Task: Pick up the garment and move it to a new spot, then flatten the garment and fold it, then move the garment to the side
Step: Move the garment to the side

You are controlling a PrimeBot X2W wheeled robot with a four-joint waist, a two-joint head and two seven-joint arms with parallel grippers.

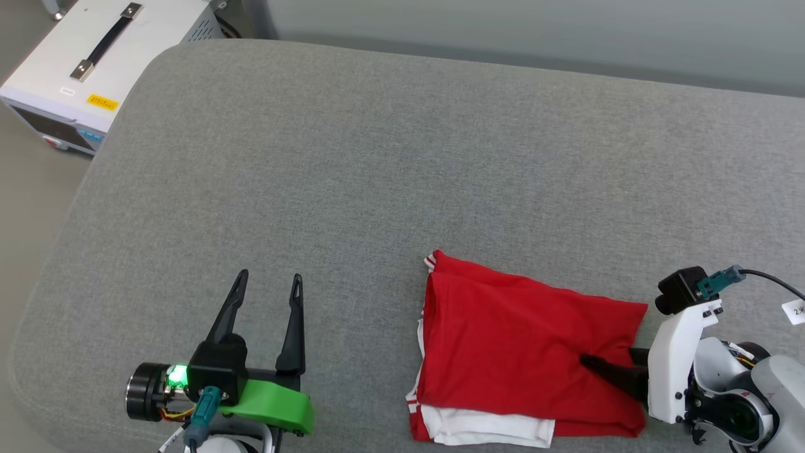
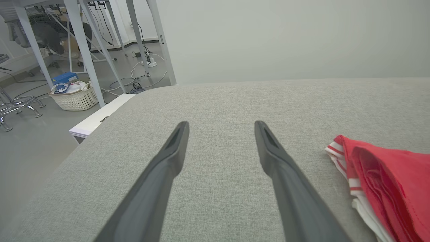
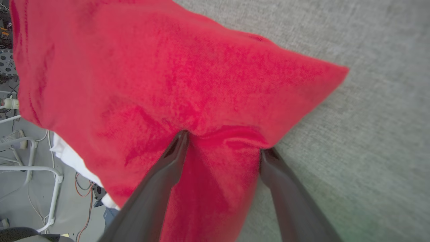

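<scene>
The right hand (image 1: 597, 365) reaches in from the lower right edge of the tabletop (image 1: 352, 163), its two dark fingers spread apart and gripping nothing. In the right wrist view, one finger (image 3: 174, 154) lies on top of the garment (image 3: 168, 84) and the other has its tip tucked under a loose red edge, with cloth between them. The garment (image 1: 528, 352) lies folded near the front right of the tabletop. Its red body faces up, and white sleeve fabric and striped trim show along its left and front edges.

On the floor to the left, a white woven basket (image 2: 75, 97) holds a blue item and some pale things that are too small to make out. A white equipment box (image 1: 94, 56) with a black handle stands just beside the tabletop's far left corner.

The tabletop is covered in grey fabric and has rounded corners. Behind it is a pale wall (image 2: 285, 37). Pale metal table legs (image 2: 80, 43) and loose cables (image 2: 141, 77) stand on the grey floor.

The left hand (image 1: 269, 277) sits low at the front left, well apart from the garment. Its fingers point away from the robot, are parted and hold nothing.
</scene>
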